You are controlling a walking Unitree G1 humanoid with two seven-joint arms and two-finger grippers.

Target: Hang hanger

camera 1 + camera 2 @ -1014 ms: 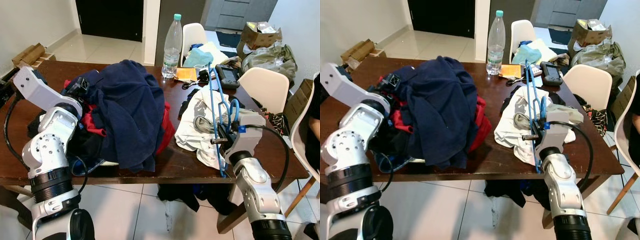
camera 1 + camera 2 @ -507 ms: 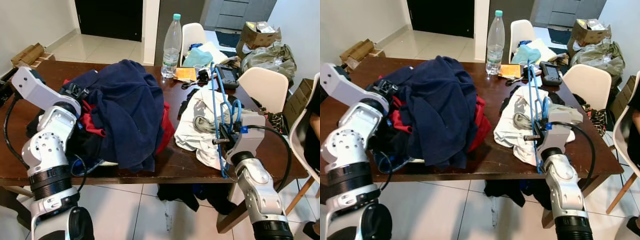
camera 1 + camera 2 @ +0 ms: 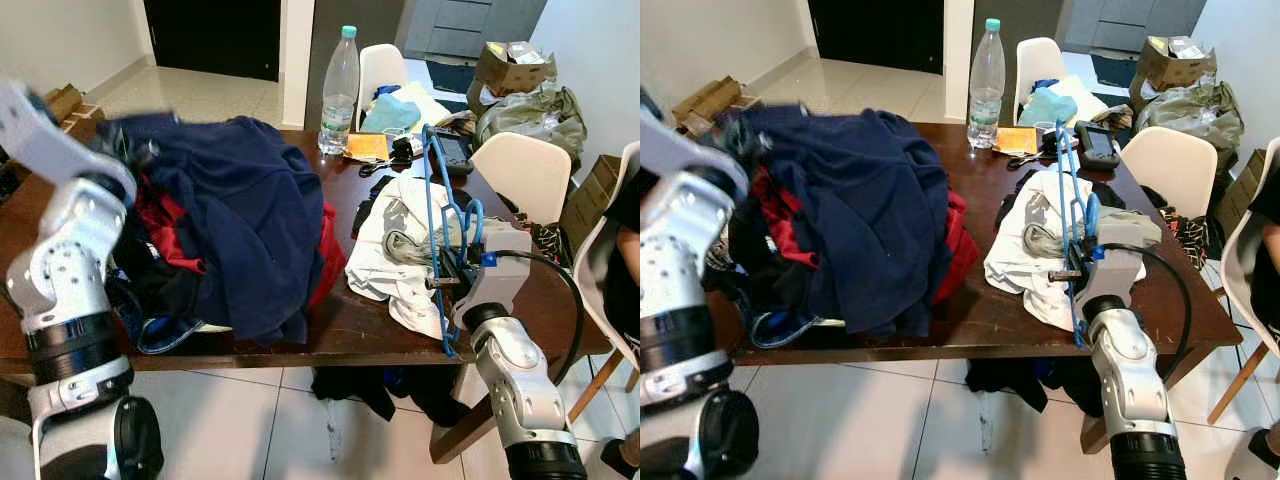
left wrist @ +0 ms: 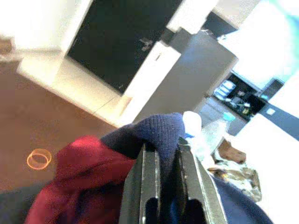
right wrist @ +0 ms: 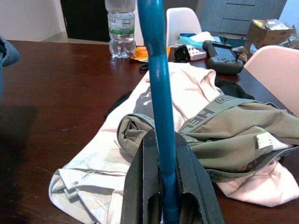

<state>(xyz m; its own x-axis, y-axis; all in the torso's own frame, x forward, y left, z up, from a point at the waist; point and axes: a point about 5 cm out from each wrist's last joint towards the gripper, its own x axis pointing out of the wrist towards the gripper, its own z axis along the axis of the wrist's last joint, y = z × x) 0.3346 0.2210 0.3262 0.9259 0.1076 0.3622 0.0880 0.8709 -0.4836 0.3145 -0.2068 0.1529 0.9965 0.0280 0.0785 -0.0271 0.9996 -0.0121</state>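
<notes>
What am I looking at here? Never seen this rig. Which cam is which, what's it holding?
A humanoid robot stands at a wooden table. Two pictures come from its head, looking down; the other two from cameras on each wrist, looking along the fingers. The right gripper is shut on a blue hanger, held upright over white and olive clothes. The left gripper pinches a navy garment from a pile with red clothing. A water bottle stands at the far edge.
</notes>
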